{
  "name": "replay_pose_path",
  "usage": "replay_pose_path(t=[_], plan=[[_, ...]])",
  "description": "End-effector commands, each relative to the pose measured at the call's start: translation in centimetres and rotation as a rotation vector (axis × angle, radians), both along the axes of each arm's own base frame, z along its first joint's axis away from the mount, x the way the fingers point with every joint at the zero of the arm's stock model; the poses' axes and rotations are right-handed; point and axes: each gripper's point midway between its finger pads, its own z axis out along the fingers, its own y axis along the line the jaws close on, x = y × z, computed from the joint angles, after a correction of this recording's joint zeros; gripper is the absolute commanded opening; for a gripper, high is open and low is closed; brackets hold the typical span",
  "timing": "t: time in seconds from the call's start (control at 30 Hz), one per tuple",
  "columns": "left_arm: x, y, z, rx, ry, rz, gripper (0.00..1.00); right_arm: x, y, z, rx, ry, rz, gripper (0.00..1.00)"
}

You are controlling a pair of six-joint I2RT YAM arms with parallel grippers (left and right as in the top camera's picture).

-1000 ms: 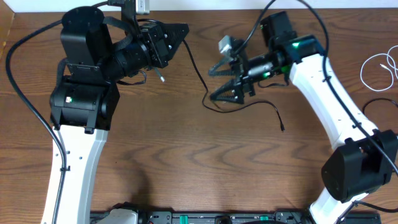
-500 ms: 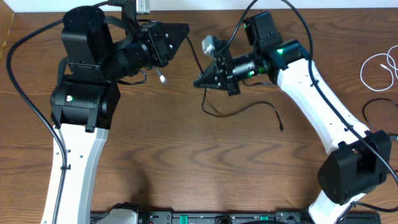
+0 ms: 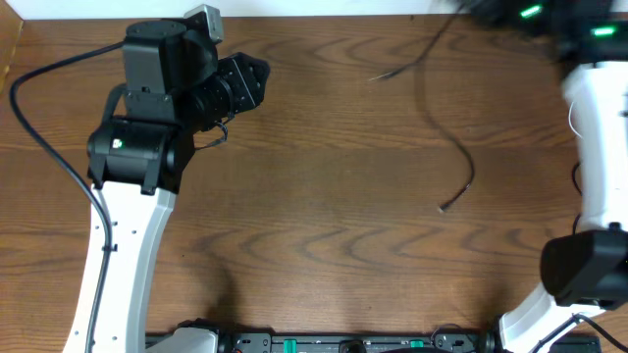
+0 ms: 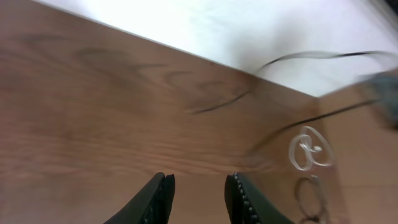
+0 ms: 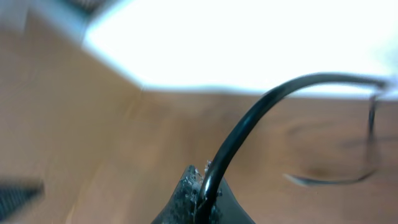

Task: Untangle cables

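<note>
A thin black cable [image 3: 461, 147] runs from the back right down across the wooden table [image 3: 324, 226], with its plug end [image 3: 444, 207] lying free and a second end [image 3: 378, 76] further back. In the right wrist view my right gripper [image 5: 203, 180] is shut on this black cable [image 5: 249, 124]; from overhead it is a blur at the top right edge. My left gripper [image 3: 261, 73] hovers at the back left, open, with nothing between its fingers [image 4: 158, 190]. A white cable [image 3: 573, 116] loops at the right edge and shows as a coil [image 4: 308, 149] in the left wrist view.
The right arm's white link [image 3: 599, 127] stands along the right edge, its base [image 3: 589, 265] below. The left arm's thick black supply cable [image 3: 39, 147] arcs at the far left. The table's back edge meets a white wall [image 4: 205, 25].
The right arm has swung up and right to the back corner, dragging the black cable with it. The left gripper has let go of the cable, opened and drawn back left.
</note>
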Motion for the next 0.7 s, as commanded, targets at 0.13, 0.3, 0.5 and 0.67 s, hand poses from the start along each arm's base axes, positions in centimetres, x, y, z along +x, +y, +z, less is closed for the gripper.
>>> replay_pose_path(t=[0.13,0.3,0.5,0.67], plan=[[1.6,1.3,-1.7,0.081,0.021,0.054,0.32,2.3,-16.4,5.4,0.084,-0.060,-0.581,0.01],[2.2,1.2,-2.8,0.085,0.048,0.053,0.33,3.0,-24.5,3.1,0.043,-0.035,-0.871,0.01],[2.4,1.2,-3.1,0.087,0.056,0.052,0.33,5.0,-31.9,-3.1,-0.014,0.030,-1.098,0.01],[2.3,1.2,-3.1,0.087,0.056,0.052,0.33,6.2,-35.6,-10.3,-0.030,0.143,-1.147,0.01]])
